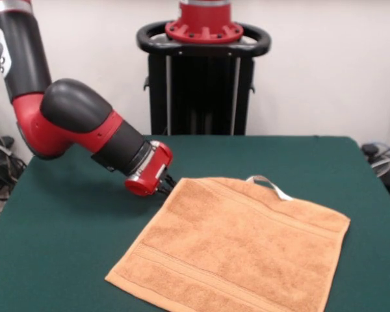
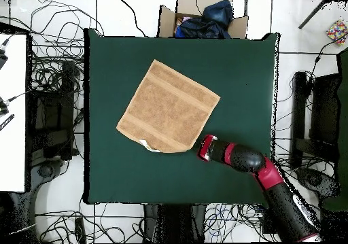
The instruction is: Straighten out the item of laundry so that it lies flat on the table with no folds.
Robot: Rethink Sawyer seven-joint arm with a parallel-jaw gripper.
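Observation:
The item of laundry (image 1: 237, 247), an orange-tan towel with woven border bands, lies spread on the dark green table (image 1: 65, 227) with no fold showing. A white tag loop (image 1: 270, 185) sticks out from its far edge. My gripper (image 1: 168, 184) sits low at the towel's far left corner, on a tilted red and black wrist. Whether it touches the cloth is unclear. From overhead the towel (image 2: 168, 107) lies turned like a diamond, with the gripper (image 2: 200, 148) just off its lower right corner and the tag (image 2: 148, 146) at its lower edge.
The black pedestal (image 1: 201, 78) stands behind the table's far edge. The overhead view shows a cardboard box with dark blue cloth (image 2: 204, 17) beyond the table's top edge. Cables (image 2: 54, 85) lie on the floor around the table.

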